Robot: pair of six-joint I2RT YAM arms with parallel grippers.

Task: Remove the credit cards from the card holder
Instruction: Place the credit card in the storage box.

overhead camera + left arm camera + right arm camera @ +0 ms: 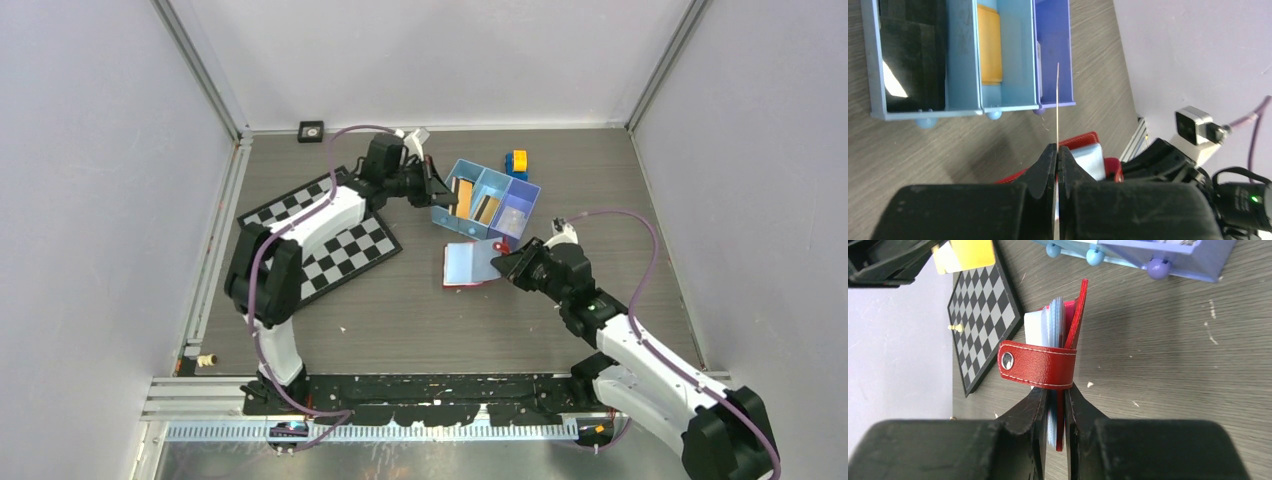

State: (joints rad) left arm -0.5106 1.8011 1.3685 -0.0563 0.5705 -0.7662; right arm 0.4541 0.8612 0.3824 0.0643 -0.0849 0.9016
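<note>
While the right pincer [1057,395] is clamped on one edge of the red card holder [1040,365], holding it just in front of the tray and low over the counter [400,320], the left pincer [1057,152] is pinched tight on 1 yellow credit card [1057,100] — seen edge-on from its own wrist — poised over the near wall of the blue 3-compartment tray [965,112]. An orange card [989,45] already lies in 1 compartment, so I judge the task well under way, with at least 2 cards out. Pale blue layers show between the holder's red covers, but whether they are lining or more cards I cannot tell — what seems left is dropping this card and checking the holder.
</note>
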